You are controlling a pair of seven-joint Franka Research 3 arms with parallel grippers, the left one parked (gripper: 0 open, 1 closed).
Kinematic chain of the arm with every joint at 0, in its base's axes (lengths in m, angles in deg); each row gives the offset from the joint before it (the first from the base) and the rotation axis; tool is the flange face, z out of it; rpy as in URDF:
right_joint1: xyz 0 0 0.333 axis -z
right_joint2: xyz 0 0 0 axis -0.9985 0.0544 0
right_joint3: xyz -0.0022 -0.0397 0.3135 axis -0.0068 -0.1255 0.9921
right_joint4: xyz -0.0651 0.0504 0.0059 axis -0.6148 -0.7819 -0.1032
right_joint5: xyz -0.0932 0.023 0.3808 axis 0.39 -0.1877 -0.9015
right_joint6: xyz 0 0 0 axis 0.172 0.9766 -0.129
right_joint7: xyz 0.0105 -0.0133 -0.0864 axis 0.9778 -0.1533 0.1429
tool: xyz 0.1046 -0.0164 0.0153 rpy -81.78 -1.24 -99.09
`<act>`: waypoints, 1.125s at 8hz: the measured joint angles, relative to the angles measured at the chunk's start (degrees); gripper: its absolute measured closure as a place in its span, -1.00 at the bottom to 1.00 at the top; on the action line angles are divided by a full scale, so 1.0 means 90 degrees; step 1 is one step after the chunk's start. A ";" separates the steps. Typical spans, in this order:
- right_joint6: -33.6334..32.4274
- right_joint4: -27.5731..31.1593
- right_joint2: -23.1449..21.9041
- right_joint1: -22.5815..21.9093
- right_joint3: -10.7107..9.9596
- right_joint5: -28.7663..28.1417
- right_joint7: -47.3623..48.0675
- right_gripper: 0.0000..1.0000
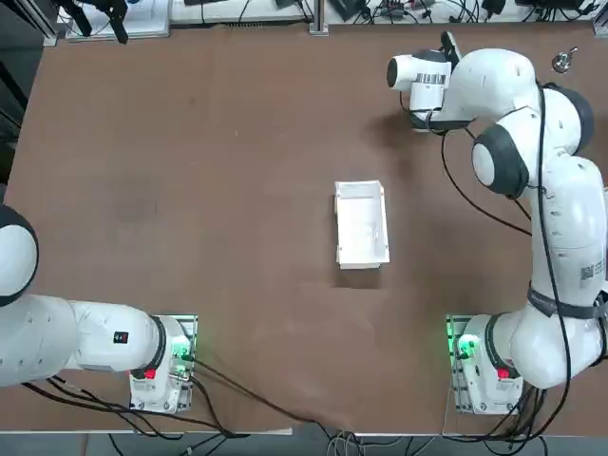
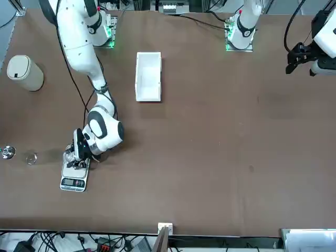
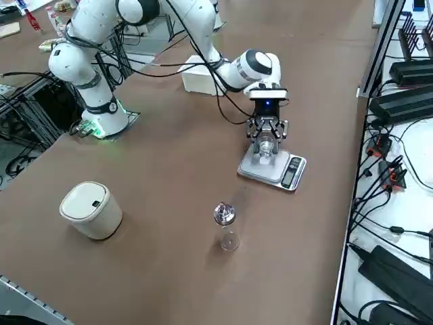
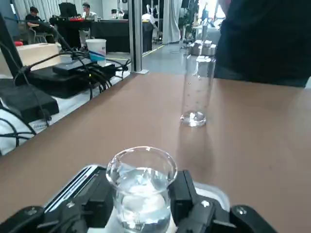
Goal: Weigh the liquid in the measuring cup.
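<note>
You are dealing with a measuring cup (image 4: 141, 187) that I judge to be light, rigid and fragile, with smooth walls that are likely slippery, so any hold belongs low on its straight sides, below the flared rim, with only gentle squeeze and the cup kept upright so the liquid is not sloshing out. Right now the right gripper (image 4: 141, 206) is sitting over the scale (image 3: 272, 169), with the cup standing directly between its two dark fingers (image 4: 183, 191) on the platform; the fingers are flanking the lower wall of the cup closely on both sides, and they are pressing the glass, so release it before trusting any reading, since a touching finger would be carrying part of the weight. The cup is looking clear and glassy, round, with a slightly flared lip catching highlights, and it is holding clear liquid to somewhat above half. Beyond the gripper, farther out on the table (image 3: 169, 203), a tall clear graduated cylinder (image 4: 196, 92) is standing upright, well apart from the cup
</note>
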 joint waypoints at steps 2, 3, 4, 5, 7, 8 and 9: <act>0.0262 -0.0110 0.0119 0.0109 -0.0001 0.0001 0.0000 -0.22; 0.0308 -0.0111 0.0133 0.0129 -0.0001 0.0001 0.0000 -0.22; 0.0318 -0.0112 0.0158 0.0132 -0.0001 0.0001 0.0000 -0.26; 0.0322 -0.0115 0.0180 0.0130 0.0000 0.0001 0.0000 -0.54; 0.0327 -0.0124 0.0182 0.0105 0.0013 0.0001 -0.0001 -1.00; 0.0328 -0.0140 0.0182 0.0093 0.0045 -0.0015 -0.0079 -1.00; 0.0344 -0.0190 0.0174 0.0086 0.0090 -0.0234 -0.0284 -1.00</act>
